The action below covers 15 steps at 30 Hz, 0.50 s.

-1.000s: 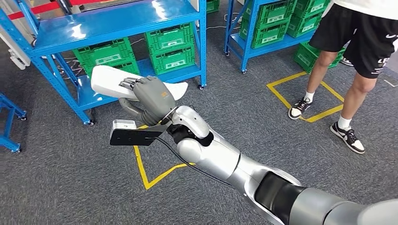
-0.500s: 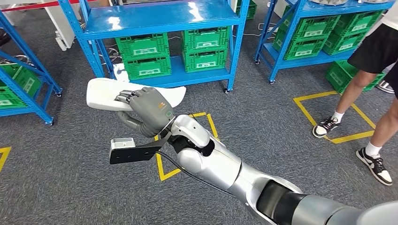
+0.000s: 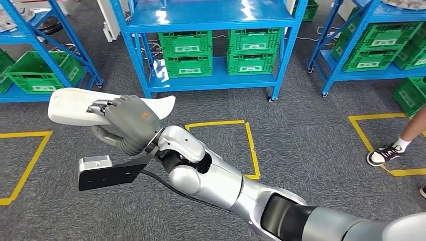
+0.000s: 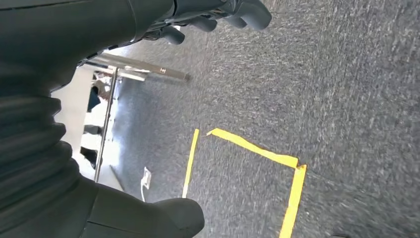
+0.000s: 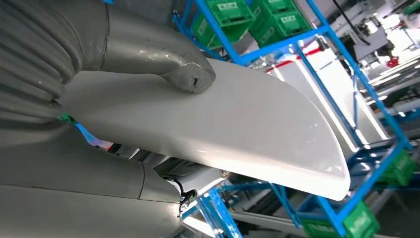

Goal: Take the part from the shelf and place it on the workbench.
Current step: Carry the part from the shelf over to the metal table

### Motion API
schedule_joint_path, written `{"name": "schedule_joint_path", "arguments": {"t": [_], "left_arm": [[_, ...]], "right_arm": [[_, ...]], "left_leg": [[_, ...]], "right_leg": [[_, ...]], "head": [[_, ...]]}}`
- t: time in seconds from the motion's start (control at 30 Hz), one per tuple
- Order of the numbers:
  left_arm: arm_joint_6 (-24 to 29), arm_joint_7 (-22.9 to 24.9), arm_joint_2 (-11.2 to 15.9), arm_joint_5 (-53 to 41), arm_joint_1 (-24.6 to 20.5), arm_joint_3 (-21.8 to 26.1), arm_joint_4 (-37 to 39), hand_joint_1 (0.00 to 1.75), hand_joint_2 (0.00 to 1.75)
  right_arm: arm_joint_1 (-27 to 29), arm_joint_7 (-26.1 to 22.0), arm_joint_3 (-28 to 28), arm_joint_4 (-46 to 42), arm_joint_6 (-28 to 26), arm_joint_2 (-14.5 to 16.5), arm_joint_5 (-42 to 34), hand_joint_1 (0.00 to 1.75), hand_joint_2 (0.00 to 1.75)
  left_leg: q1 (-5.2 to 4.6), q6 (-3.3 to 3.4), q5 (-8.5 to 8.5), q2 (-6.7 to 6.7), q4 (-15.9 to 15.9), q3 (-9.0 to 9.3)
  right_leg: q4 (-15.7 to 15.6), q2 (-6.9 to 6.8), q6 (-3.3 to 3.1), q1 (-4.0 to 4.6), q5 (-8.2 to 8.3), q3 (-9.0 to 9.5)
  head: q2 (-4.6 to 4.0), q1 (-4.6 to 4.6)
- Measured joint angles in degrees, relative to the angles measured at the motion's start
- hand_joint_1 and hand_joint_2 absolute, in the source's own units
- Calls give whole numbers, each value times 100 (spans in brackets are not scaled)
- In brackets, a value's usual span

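View panned left | right robot hand [image 3: 131, 122] grips part [image 3: 70, 105] | far end hidden

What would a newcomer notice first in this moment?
The right robot hand grips a long white part, held out over grey carpet at the left of the head view. Behind it stand blue shelves with green crates, and a person's sneaker sits at the right edge.

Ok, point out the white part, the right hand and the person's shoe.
white part [image 3: 68, 105], head view, bare end beyond the fingers.
right hand [image 3: 131, 120], head view, back of hand.
person's shoe [image 3: 384, 153], head view, its upper.
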Motion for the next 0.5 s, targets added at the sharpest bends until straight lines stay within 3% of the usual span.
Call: {"name": "schedule_joint_path", "arguments": {"t": [0.07, 0.1, 0.2, 0.27, 0.33, 0.4, 0.43, 0.5], "left_arm": [[-37, -70, 26, -66, -16, 0, -7, 0, 175], [-49, -87, 37, -85, -23, 0, -10, 0, 175], [-52, -133, 56, -151, -17, -4, -14, 0, 175], [-45, -181, 56, -184, -32, -13, -14, 0, 175], [-28, -270, 54, -189, -79, -17, -15, 0, 175], [-5, -348, 56, -187, -107, -17, -16, 0, 175], [3, -355, 58, -190, -107, -17, -15, 0, 175], [5, -330, 60, -210, -101, -18, -12, 0, 175]], "right_arm": [[-27, 125, -49, -51, -24, -14, 9, 175, 175], [-45, 158, -71, -72, -28, -24, 14, 175, 175], [-92, 228, -127, -109, -20, -51, 34, 175, 175], [-137, 223, -159, -119, -2, -115, 25, 175, 175], [-169, 143, -174, -113, 10, -242, -24, 175, 175], [-168, 46, -184, -81, -1, -367, -85, 175, 175], [-166, 0, -189, -57, -20, -409, -108, 175, 175], [-168, -72, -200, -13, -70, -450, -140, 175, 175]], "left_leg": [[-15, 25, 211, 224, -681, 400], [-29, 57, 239, 287, -841, 485], [-46, 186, 245, 164, -887, 464], [-27, 273, 278, 47, -918, 463], [-24, 336, 302, -91, -930, 452], [-39, 361, 309, -253, -921, 439], [-46, 363, 310, -335, -913, 435], [-51, 356, 308, -498, -883, 432]], "right_leg": [[32, -115, 75, 15, -36, 6], [42, -160, 117, 30, -47, 12], [28, -247, 240, 29, -62, 49], [251, -17, 294, 1, -228, -34], [936, 300, 303, 0, -582, -362], [1595, 404, 293, 15, -789, -716], [1665, 420, 281, 21, -739, -775], [1135, 495, 239, 23, -362, -555]], "head": [[0, 4], [0, 11], [0, 27], [0, 35], [0, 52], [0, 61], [0, 61], [0, 61]]}}
